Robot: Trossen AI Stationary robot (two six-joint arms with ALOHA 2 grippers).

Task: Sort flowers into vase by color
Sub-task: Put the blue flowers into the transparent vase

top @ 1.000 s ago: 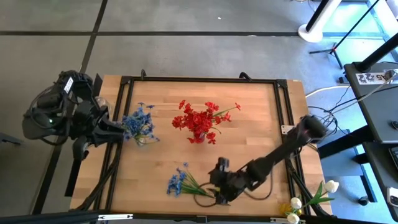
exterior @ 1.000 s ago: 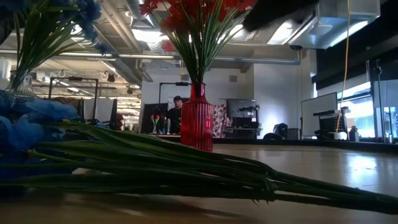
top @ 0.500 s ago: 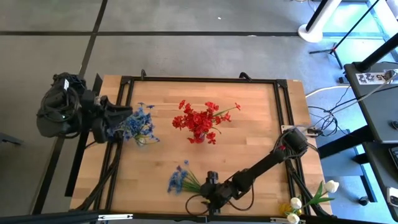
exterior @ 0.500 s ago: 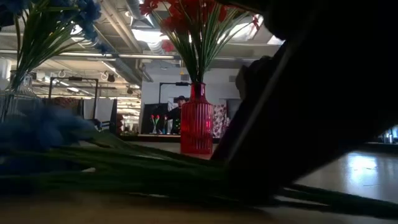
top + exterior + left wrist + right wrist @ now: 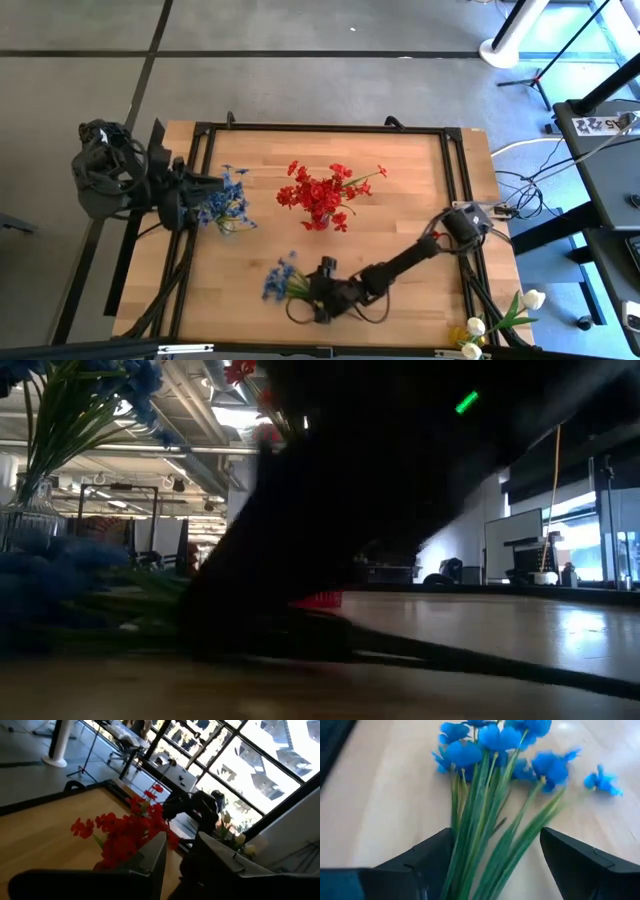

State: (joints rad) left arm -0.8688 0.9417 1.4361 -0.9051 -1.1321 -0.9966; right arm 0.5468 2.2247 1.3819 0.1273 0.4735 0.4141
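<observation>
Blue flowers (image 5: 281,283) lie flat, blooms pointing left.

From above, light falls evenly on the wooden surface (image 5: 400,200), with only faint soft shadows beneath the arms and no glare. The level view is very dim up close: a large black silhouette, probably the right arm, fills most of the frame, backlit by bright ceiling strips and a window on the right, which throw a pale sheen across the surface. A small green light glows in the dark mass. The left wrist view looks into blown-out windows; the red flowers (image 5: 125,832) are soft and the near fingers blurred. The right wrist view is bright, the blue flowers (image 5: 495,750) motion-smeared, stems slightly out of focus.
</observation>
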